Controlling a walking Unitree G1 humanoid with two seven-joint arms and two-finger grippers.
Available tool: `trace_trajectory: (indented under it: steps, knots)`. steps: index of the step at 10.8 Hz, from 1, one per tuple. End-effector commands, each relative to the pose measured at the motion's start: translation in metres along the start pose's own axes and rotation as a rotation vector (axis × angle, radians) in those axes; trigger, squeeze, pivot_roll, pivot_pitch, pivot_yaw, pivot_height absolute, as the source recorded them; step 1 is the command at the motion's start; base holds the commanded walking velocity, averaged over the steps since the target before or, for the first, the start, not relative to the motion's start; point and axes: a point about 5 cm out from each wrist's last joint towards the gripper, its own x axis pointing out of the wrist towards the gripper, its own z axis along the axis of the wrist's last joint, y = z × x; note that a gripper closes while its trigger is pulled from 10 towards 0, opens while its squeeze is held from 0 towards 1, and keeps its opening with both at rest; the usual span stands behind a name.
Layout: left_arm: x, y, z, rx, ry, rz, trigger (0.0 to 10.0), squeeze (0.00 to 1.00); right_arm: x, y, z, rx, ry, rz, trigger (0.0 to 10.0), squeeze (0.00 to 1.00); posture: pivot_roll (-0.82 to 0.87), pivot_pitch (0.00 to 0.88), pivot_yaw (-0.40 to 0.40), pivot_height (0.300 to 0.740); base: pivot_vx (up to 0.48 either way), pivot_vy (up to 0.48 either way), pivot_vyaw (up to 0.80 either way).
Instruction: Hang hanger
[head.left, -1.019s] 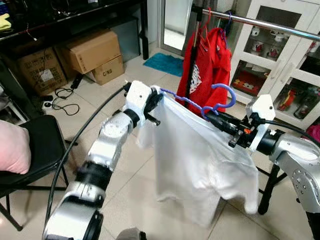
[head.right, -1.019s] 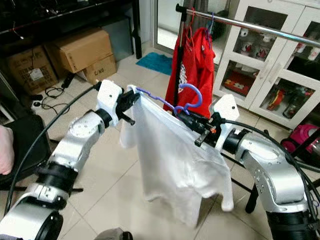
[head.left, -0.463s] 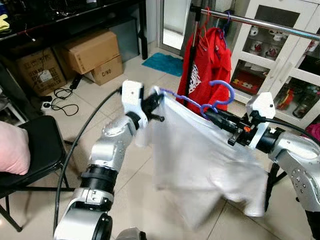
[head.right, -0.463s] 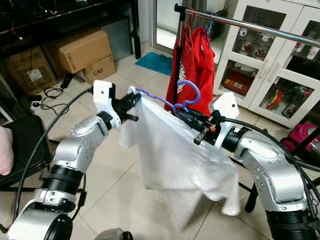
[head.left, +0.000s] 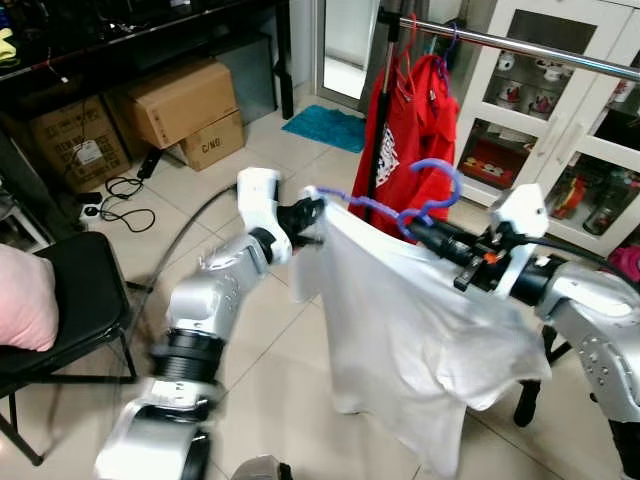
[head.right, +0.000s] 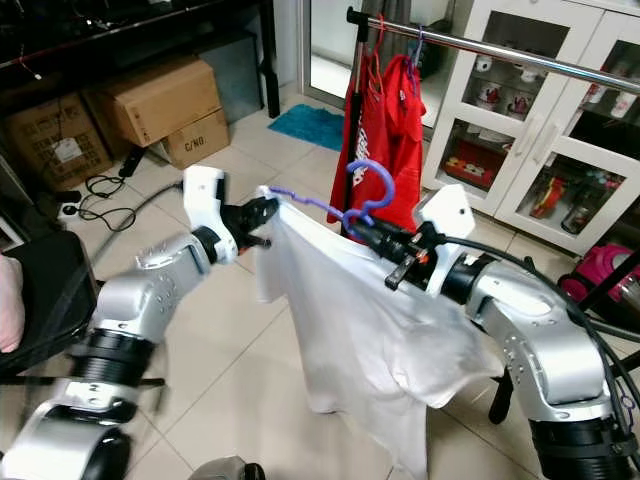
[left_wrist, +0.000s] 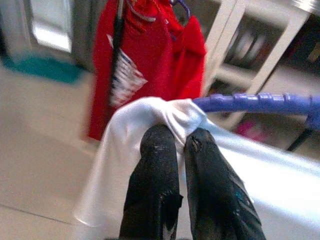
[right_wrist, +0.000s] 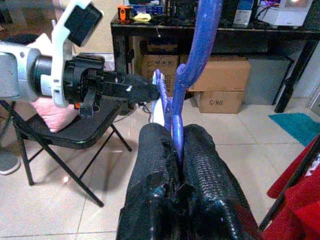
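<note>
A purple plastic hanger (head.left: 428, 192) carries a white T-shirt (head.left: 415, 340) that drapes down between my two arms. My right gripper (head.left: 412, 228) is shut on the hanger's neck just below its hook, seen close up as a purple hanger (right_wrist: 186, 75) between black fingers (right_wrist: 210, 160). My left gripper (head.left: 318, 208) is shut on the shirt's shoulder over the hanger's far end, where white cloth (left_wrist: 170, 112) bunches at the fingertips. A metal clothes rail (head.left: 520, 45) runs above and behind, with a red garment (head.left: 415, 125) hanging on it.
A white glass-door cabinet (head.left: 560, 110) stands behind the rail. Cardboard boxes (head.left: 185, 105) sit under a dark desk at the left. A black folding chair (head.left: 70, 300) with a pink cushion (head.left: 25, 305) is at the near left. A teal mat (head.left: 335, 128) lies by the doorway.
The left arm has swung and its wrist turned, still gripping the shirt's shoulder. The shirt has swung and now hangs lower. The hanger has shifted slightly left.
</note>
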Motion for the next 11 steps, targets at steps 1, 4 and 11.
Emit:
trace_trajectory:
  steps: [1,4,11]
  knots:
    - [-0.007,0.016,0.004,0.277,0.011,0.09,0.0,0.0,-0.006,-0.008,0.001,-0.013,0.01,-0.051,0.0,0.0,-0.07,0.0,0.048,0.74,0.0,0.0,0.0]
    - [-0.006,0.022,0.026,0.435,-0.093,0.165,0.0,0.0,-0.007,-0.012,-0.003,-0.023,0.047,-0.085,0.0,0.0,-0.07,0.0,0.052,0.74,0.0,0.0,0.0]
    - [-0.006,0.011,0.009,0.078,-0.101,0.012,10.0,1.0,-0.008,-0.019,0.003,-0.024,0.006,-0.14,0.0,0.0,-0.07,0.0,0.053,0.74,0.0,0.0,0.0]
